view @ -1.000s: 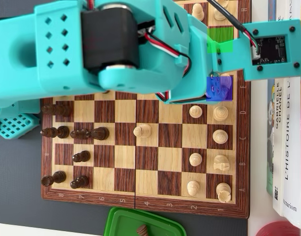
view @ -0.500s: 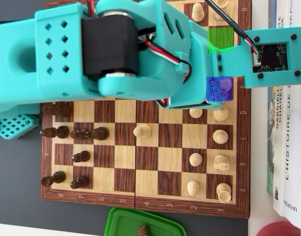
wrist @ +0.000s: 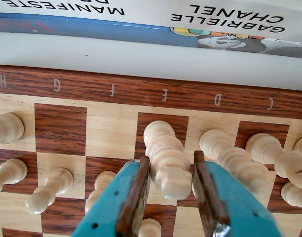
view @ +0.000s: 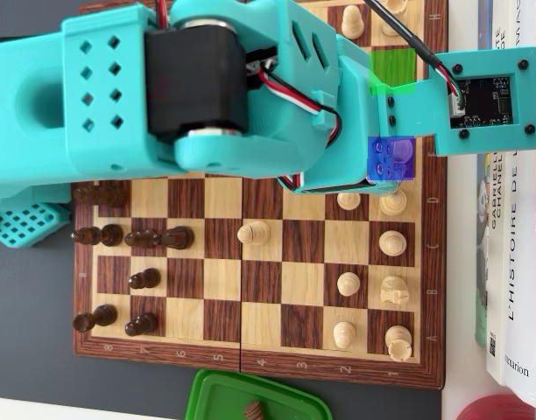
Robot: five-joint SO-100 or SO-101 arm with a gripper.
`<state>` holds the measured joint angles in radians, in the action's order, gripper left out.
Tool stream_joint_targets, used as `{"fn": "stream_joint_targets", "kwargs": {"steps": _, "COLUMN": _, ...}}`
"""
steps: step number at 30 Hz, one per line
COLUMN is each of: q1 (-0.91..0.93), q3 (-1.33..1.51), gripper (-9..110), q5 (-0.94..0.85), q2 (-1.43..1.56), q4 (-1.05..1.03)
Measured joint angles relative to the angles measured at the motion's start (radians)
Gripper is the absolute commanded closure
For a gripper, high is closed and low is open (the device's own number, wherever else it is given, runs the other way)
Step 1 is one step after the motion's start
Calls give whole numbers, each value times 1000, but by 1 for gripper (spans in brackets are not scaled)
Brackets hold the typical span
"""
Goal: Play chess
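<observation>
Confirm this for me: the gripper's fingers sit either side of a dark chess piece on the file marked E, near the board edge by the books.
Wrong on colour. In the wrist view the gripper straddles a light wooden piece, not a dark one. It does stand in line with the E on the border beside the books.

Wrist view: low, close behind gripper (wrist: 171,173), facing books. Overhead: straight down; both share chessboard (view: 259,311) edge.
</observation>
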<state>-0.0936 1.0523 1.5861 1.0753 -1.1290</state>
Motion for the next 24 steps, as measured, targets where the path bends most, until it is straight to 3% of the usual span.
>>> {"fn": "stream_joint_targets", "kwargs": {"steps": 24, "q1": 0, "q3": 0, "gripper": 94, "q5": 0, "q2": 0, "q4": 0}}
